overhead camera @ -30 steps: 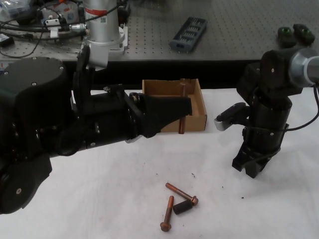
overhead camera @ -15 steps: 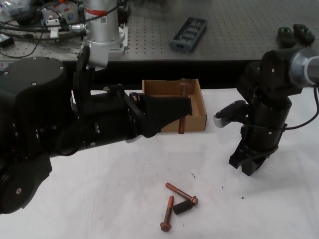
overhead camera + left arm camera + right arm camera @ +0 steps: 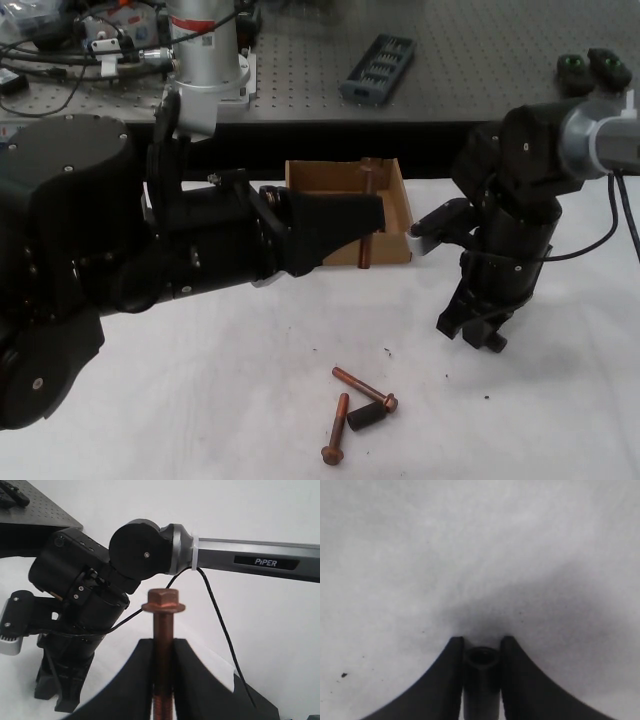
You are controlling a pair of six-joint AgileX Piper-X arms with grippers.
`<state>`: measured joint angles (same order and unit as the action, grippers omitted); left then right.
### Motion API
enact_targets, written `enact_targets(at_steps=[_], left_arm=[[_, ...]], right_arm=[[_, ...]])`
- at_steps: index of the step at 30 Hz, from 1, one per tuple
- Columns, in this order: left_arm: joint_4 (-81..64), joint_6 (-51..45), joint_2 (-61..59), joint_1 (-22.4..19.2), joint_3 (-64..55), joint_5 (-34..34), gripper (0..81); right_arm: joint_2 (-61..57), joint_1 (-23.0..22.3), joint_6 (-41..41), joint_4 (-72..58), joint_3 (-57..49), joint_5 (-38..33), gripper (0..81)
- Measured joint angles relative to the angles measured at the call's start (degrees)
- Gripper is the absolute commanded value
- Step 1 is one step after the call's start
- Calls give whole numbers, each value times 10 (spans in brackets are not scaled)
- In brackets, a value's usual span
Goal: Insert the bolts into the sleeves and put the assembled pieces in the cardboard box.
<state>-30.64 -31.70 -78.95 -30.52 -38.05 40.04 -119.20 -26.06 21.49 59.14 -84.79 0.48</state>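
My left gripper (image 3: 368,222) is shut on a copper bolt (image 3: 366,215) held upright, hex head up, in front of the cardboard box (image 3: 398,205). The left wrist view has the bolt (image 3: 163,645) clamped between the black fingers (image 3: 137,675). My right gripper (image 3: 478,333) hangs over the white cloth to the right, pointing down, part open around a black sleeve (image 3: 482,672) whose open end faces the cloth. Two more copper bolts (image 3: 364,388) (image 3: 337,429) and another black sleeve (image 3: 366,416) lie on the cloth at the front.
The white cloth (image 3: 250,380) covers the bench front. Behind it is a dark perforated table with a blue ribbed case (image 3: 378,66), cables and small black parts (image 3: 592,66). A metal arm base (image 3: 205,50) stands at the back left.
My right arm has swung left, toward the middle of the cloth, and its gripper is part open around the sleeve. The left arm and its bolt have not moved.
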Motion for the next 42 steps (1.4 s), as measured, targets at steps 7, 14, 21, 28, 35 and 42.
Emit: enact_targets(at_steps=[7,14,21,28,35,42], left_arm=[[0,0,0,0,0,0,6],[0,0,0,0,0,0,6],[0,0,0,0,0,0,6],[0,0,0,0,0,0,6],[0,0,0,0,0,0,6],[0,22,0,0,0,-17,6]], right_arm=[[0,3,0,4,0,-5,269],[0,3,1,13,0,-5,268],[4,3,16,4,17,10,251],[8,3,16,-7,28,11,109],[12,3,16,-14,33,11,76],[26,16,16,-22,41,-70,76]])
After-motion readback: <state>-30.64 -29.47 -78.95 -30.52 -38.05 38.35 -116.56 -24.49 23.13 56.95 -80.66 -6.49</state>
